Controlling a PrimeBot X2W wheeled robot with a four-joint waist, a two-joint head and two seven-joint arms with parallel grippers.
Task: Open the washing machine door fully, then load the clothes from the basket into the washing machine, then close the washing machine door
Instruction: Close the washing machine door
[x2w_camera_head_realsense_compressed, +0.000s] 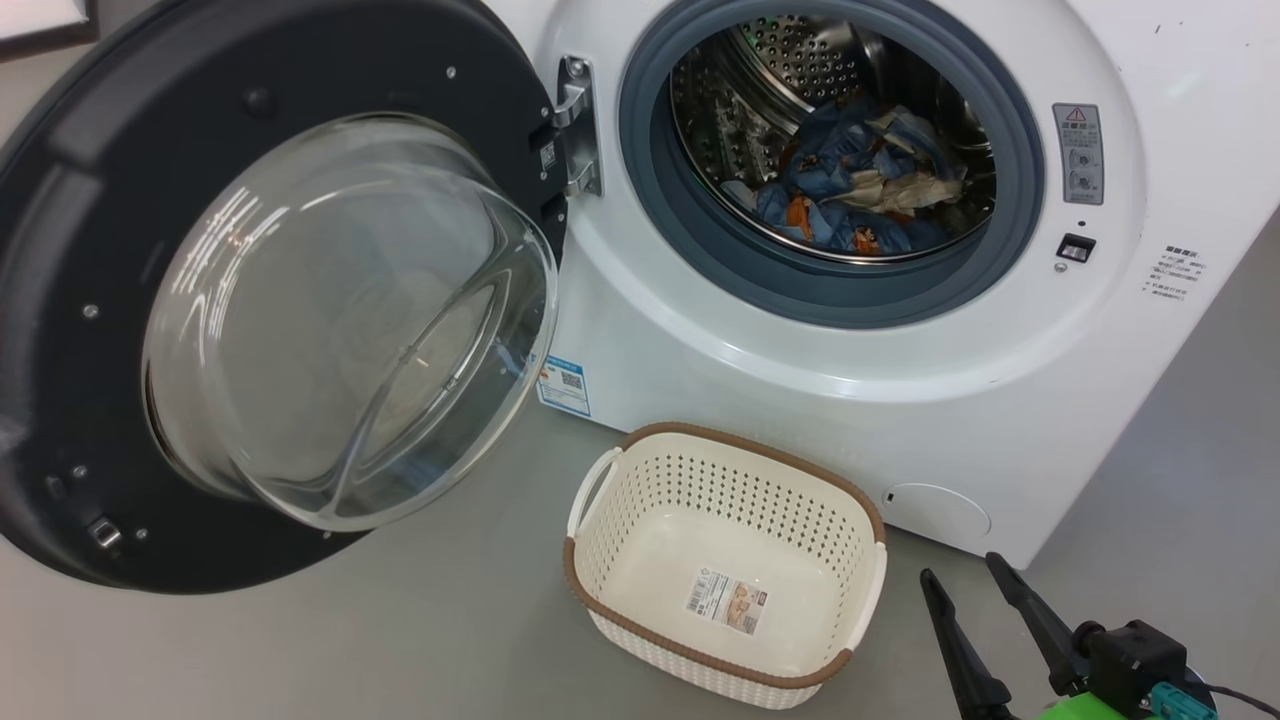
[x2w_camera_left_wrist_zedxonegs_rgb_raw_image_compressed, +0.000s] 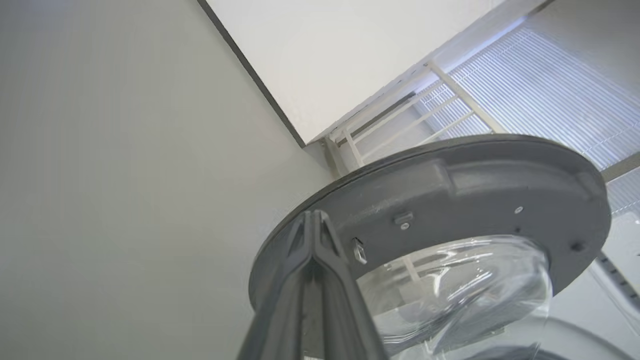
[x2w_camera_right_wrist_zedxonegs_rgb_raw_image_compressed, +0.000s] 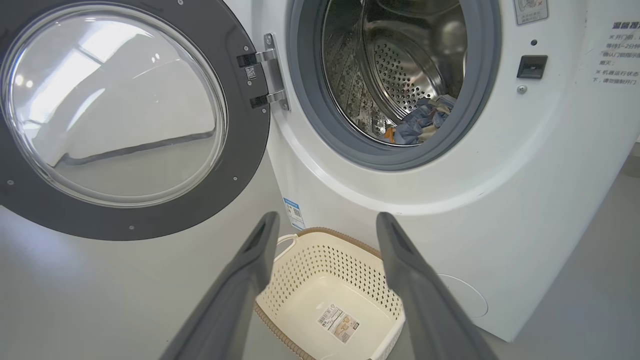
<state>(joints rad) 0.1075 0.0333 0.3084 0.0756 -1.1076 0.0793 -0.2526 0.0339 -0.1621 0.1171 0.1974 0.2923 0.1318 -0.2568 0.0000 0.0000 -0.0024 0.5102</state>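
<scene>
By the door (x2w_camera_left_wrist_zedxonegs_rgb_raw_image_compressed: 475, 190), left tool (x2w_camera_left_wrist_zedxonegs_rgb_raw_image_compressed: 314, 215) pinched closed, right tool (x2w_camera_head_realsense_compressed: 958, 567) spread beside basket (x2w_camera_head_realsense_compressed: 640, 470)

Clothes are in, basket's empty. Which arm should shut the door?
Left, probably. The left gripper, shut, is by the rim of the washing machine door; the right gripper hangs open low beside the basket, far from that door.

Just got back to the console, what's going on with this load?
The clothes are already inside the steel drum of the washing machine, and the basket on the floor in front is empty. The washing machine door stands wide open. The left gripper is shut with its tips at the door's rim; whether it touches is unclear. The right gripper is open, near the basket. Only closing the door is left.
</scene>
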